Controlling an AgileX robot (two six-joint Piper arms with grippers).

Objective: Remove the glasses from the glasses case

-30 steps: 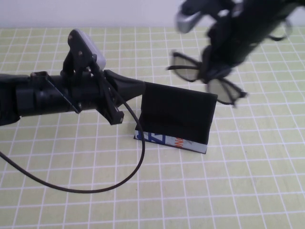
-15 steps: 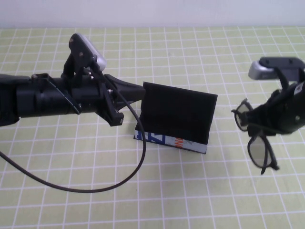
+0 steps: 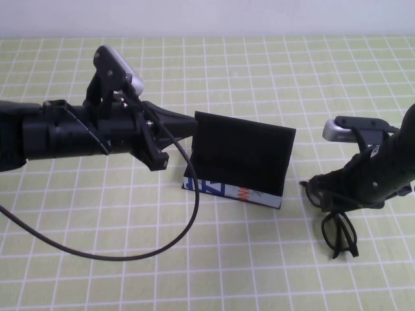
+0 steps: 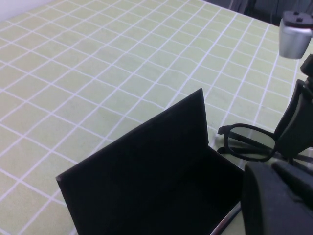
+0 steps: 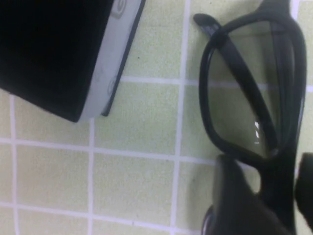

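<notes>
Glasses case [image 3: 237,165] sits open mid-table, black lid stood up, white printed strip facing the robot. Left gripper [image 3: 185,121] is at the case's left end, held in the air clear of the upright lid; likely it waits idle so the other arm can work freely. Its fingers are closed. Right gripper [image 3: 340,194] is low, well to the right of the case, opening around the bridge area of the glasses [image 3: 336,228]. The pair is between its fingers, arms folded, lower lens at or almost on the table; contact not certain. In the right wrist view the glasses [image 5: 254,98] lie just beside the case corner [image 5: 68,54], out of it. Judgement: removal is done, only letting go remains. Surface is a pale green mat [image 3: 259,272] with a white grid, flat. A loose black cable [image 3: 162,243] loops in front of the case on the left. Plain pale wall behind the case.
</notes>
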